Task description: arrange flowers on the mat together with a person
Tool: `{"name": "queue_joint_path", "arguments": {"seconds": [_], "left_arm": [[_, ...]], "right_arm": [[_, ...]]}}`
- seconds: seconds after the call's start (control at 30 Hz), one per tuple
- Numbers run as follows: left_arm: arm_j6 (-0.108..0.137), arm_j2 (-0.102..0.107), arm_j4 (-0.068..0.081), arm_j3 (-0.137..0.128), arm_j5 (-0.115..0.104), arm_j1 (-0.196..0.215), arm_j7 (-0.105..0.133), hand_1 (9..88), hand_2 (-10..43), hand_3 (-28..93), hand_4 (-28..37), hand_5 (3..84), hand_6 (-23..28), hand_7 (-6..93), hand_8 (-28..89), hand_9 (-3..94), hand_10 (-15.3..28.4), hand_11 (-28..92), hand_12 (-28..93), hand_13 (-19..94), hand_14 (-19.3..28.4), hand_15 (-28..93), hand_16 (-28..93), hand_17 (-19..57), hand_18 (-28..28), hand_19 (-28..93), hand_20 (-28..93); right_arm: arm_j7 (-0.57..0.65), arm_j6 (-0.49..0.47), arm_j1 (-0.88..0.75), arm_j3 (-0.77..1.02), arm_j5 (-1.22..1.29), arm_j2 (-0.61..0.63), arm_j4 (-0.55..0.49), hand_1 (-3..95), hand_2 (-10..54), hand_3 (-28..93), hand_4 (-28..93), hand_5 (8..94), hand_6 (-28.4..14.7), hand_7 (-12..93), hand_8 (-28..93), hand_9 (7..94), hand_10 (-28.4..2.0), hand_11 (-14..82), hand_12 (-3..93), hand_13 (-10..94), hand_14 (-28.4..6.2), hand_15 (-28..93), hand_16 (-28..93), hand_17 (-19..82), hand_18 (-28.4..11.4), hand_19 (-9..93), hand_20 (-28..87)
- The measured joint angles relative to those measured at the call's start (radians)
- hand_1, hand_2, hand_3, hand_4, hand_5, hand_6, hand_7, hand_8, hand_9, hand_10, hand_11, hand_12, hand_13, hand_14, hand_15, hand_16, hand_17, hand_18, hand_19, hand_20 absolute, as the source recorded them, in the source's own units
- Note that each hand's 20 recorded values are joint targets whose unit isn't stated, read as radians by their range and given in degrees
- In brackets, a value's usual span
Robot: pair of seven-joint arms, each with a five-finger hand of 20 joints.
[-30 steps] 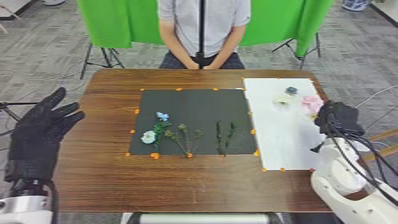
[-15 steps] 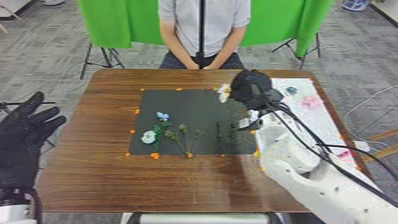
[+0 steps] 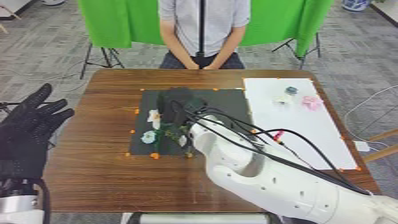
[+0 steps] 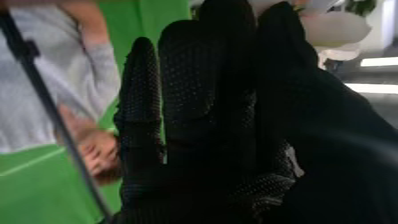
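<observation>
Over the dark mat (image 3: pixel 142 107), the right hand (image 3: pixel 180 100) is reaching in from the right side, and a white flower (image 3: pixel 154 119) hangs at its left edge. In the right wrist view the same white flower (image 4: pixel 338 29) is pinched between the thumb and fingers of the right hand (image 4: pixel 200 100). Another white flower (image 3: pixel 148 136) with green leaves lies on the mat's left part. The hand and arm cover much of the mat's middle and right. The left hand (image 3: pixel 31 132) is open beyond the table's left edge, fingers spread.
A white sheet (image 3: pixel 306 132) to the right of the mat holds a pale flower (image 3: pixel 282 100), a pink flower (image 3: pixel 311 102) and a blue-grey flower (image 3: pixel 291 90). Orange tabs line the mat. A person sits at the far edge, hands together, apart from the flowers.
From the white sheet's right side, the right hand has swung left across the mat, carrying the white flower. The left hand has shifted slightly outward.
</observation>
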Motion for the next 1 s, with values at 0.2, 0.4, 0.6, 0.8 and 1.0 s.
{"name": "queue_joint_path", "arguments": {"seconds": [0.2,0.4,0.6,0.8,1.0], "left_arm": [[-0.012,0.001,0.01,0.011,0.002,-0.024,-0.01,17.6,7.2,77,-28.3,34.5,6.9,14.1,-10,33.7,19.8,27,9,23,27.0,57,-12,-9.8,21.5,50,10],[-0.022,0.005,0.014,0.015,0.002,-0.032,-0.015,17.7,7.2,77,-28.3,34.5,6.9,14.1,-11,33.7,19.9,27,9,23,27.0,57,-12,-9.8,21.5,50,11],[-0.033,0.006,0.016,0.021,0.007,-0.038,-0.022,18.0,7.2,77,-28.3,34.6,7.0,14.1,-11,33.6,19.8,27,9,23,27.0,57,-12,-9.8,21.5,50,11],[-0.036,0.008,0.019,0.028,0.011,-0.051,-0.032,18.4,7.0,77,-28.3,34.6,7.0,14.1,-10,33.7,19.8,27,9,23,26.9,57,-12,-9.9,21.4,50,11],[-0.04,0.008,0.02,0.029,0.016,-0.059,-0.042,18.7,7.0,78,-28.3,34.6,7.0,14.2,-10,33.7,19.8,27,9,23,26.9,57,-12,-9.9,21.4,50,11]], "right_arm": [[0.034,-0.094,0.017,-0.052,-0.036,-0.025,0.065,56.4,-9.5,67,-28,81.7,4.4,19,1,90.7,-5.3,20.4,36.6,77,-3.6,58,24,30,-14.6,79,10],[0.081,-0.121,0.028,-0.08,-0.09,-0.028,0.094,55.5,-9.5,67,-28,80.7,4.2,19,1,89.6,-5.6,21.7,35.9,76,-4.2,59,23,30,-14.8,79,10],[0.102,-0.122,0.041,-0.093,-0.102,-0.028,0.094,54.4,-9.5,67,-28,79.2,3.6,18,0,89.0,-5.8,22.3,35.5,76,-4.8,60,22,30,-15.2,79,10],[0.133,-0.17,0.052,-0.098,-0.113,-0.029,0.093,53.0,-9.5,67,-28,75.3,2.9,17,-1,87.5,-6.6,22.3,35.4,74,-5.6,61,19,28,-16.0,79,10],[0.152,-0.234,0.052,-0.097,-0.127,-0.031,0.094,50.7,-9.5,70,-28,72.3,2.0,16,-1,86.4,-7.0,23.0,34.7,74,-6.2,62,18,28,-16.4,79,9]]}}
